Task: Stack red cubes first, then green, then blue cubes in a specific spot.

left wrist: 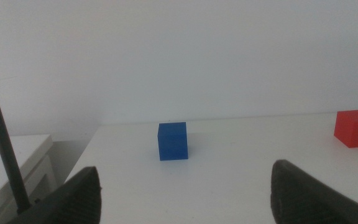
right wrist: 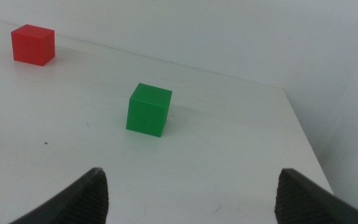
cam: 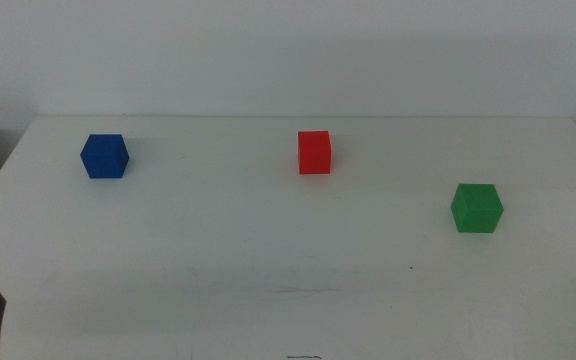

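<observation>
3 small matte cubes well apart on white tabletop — blue cube (cam: 104,156) left, red cube (cam: 314,152) centre, green cube (cam: 477,208) right.

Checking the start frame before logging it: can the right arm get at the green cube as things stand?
Probably yes. The right end effector is open, with the green cube straight ahead on bare table. The red cube stands well apart, and nothing lies between. The left end effector waits facing the blue cube.

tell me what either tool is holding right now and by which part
Nothing is held. Both tools, left and right, are open and empty; the red, green and blue cubes sit untouched.
</observation>
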Controlling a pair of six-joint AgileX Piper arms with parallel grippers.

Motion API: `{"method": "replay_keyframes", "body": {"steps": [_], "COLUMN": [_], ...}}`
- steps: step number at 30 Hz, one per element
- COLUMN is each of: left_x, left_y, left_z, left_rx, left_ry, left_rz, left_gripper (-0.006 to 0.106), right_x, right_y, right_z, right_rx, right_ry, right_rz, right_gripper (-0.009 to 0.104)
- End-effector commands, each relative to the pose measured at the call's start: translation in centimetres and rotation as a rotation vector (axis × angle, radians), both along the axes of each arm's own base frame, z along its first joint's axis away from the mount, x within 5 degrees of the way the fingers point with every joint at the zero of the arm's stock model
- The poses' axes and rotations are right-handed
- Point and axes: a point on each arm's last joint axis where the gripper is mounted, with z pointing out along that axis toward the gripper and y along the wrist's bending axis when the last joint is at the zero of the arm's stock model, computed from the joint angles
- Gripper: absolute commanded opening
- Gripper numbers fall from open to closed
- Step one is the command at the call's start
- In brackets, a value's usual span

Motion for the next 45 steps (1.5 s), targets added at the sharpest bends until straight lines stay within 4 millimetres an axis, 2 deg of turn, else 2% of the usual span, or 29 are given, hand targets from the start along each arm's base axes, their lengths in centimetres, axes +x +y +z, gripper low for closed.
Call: {"method": "replay_keyframes", "body": {"steps": [1,6,10,15,19,23,26,30,33,36,40,45], "left_x": [-0.2,-0.2,-0.2,-0.2,-0.2,-0.2,-0.2,-0.2,-0.2,-0.2,-0.2,-0.2], "left_y": [0.1,0.1,0.1,0.1,0.1,0.1,0.1,0.1,0.1,0.1,0.1,0.1], "left_z": [0.9,0.9,0.9,0.9,0.9,0.9,0.9,0.9,0.9,0.9,0.9,0.9], "left_rx": [-0.02,-0.02,-0.02,-0.02,-0.02,-0.02,-0.02,-0.02,-0.02,-0.02,-0.02,-0.02], "left_ry": [-0.095,-0.095,-0.095,-0.095,-0.095,-0.095,-0.095,-0.095,-0.095,-0.095,-0.095,-0.095], "left_rz": [0.006,0.006,0.006,0.006,0.006,0.006,0.006,0.006,0.006,0.006,0.006,0.006], "left_gripper": [0.094,0.094,0.094,0.094,0.094,0.094,0.094,0.094,0.094,0.094,0.094,0.094], "right_x": [-0.2,-0.1,0.9,3.4,6.1,8.6,10.5,11.9,13.2,15.1,17.8,21.1], "right_y": [-0.1,0.0,0.0,0.0,-0.2,0.2,1.8,4.7,6.7,7.9,9.4,11.8], "right_z": [1.9,5.0,8.3,11.8,14.3,16.7,17.9,19.1,19.7,20.0,20.1,20.7], "right_rx": [-0.004,0.007,0.003,-0.056,-0.139,-0.21,-0.238,-0.258,-0.203,-0.046,0.198,0.327], "right_ry": [-0.112,-0.07,-0.05,0.023,0.154,0.21,0.24,0.285,0.31,0.389,0.522,0.534], "right_rz": [-0.01,-0.002,-0.001,-0.003,-0.009,0.022,0.114,0.261,0.318,0.259,0.086,-0.026], "right_gripper": [0.079,0.079,0.079,0.079,0.079,0.079,0.079,0.079,0.079,0.079,0.079,0.079]}}
